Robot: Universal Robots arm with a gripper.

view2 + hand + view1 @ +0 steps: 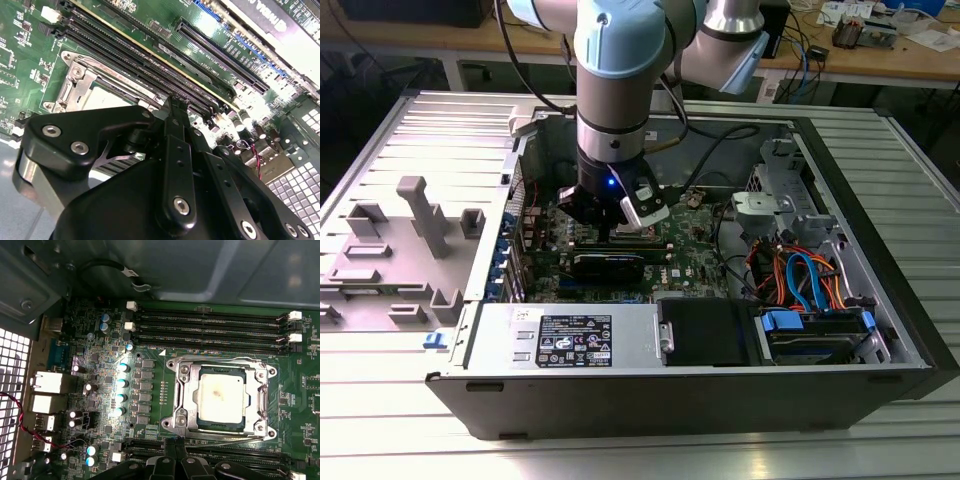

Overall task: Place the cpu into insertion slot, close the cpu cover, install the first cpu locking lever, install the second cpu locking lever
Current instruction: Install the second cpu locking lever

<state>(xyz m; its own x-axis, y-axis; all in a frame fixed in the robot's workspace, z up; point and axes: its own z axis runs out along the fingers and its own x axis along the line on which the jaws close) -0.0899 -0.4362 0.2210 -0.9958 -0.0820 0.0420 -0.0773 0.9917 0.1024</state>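
Here, silver-grey cpu (221, 399) sits under cpu cover (183, 390).

Showing: 1 cpu (221, 399) | 1 cpu cover (183, 399) | 8 memory slots (210, 326) | 1 gripper (176, 450)

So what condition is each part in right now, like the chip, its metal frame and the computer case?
chip: seated in its socket, silver top facing up.
metal frame: closed flat around the chip.
wire levers: lying down along the frame's edges.
memory slots: mostly empty.
computer case: side open, lying flat on the table.
tool: low over the board beside the socket.
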